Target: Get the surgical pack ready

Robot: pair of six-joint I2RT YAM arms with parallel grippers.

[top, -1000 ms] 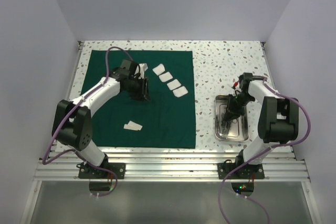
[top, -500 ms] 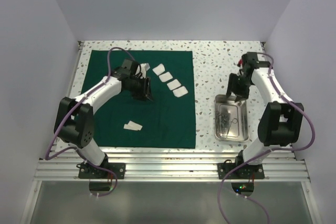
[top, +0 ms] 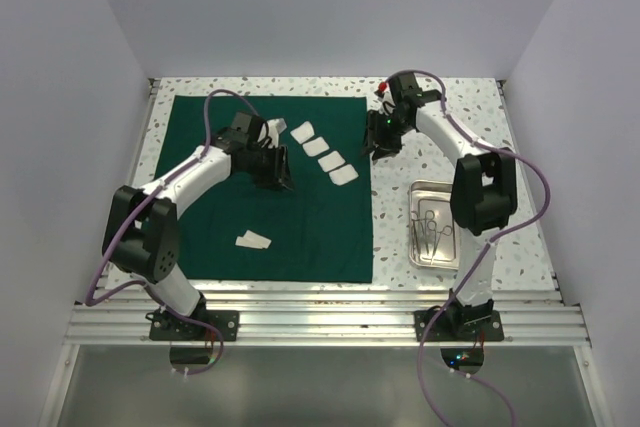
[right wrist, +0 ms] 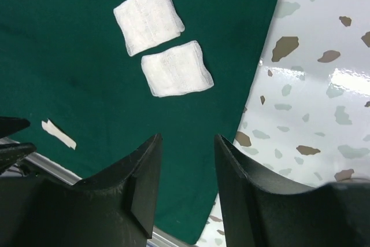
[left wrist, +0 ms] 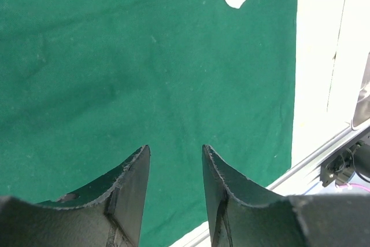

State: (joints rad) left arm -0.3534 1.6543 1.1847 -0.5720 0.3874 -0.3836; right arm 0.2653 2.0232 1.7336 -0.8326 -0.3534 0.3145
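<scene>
Count: 1 dark green cloth (top: 220,217), 1 steel tray (top: 455,247), 4 gauze squares (top: 331,160) in a diagonal row, 2 more white strips lying apart. Scissor-like instruments (top: 432,229) in the tray: several, exact number unreadable.

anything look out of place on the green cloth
Two overlapping white strips lie together toward the green cloth's near edge, skewed, apart from the neat diagonal row of gauze squares farther back.

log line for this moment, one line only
left fingers open, empty, over cloth | right fingers open, empty, above cloth's right edge by gauze squares | instruments in tray
</scene>
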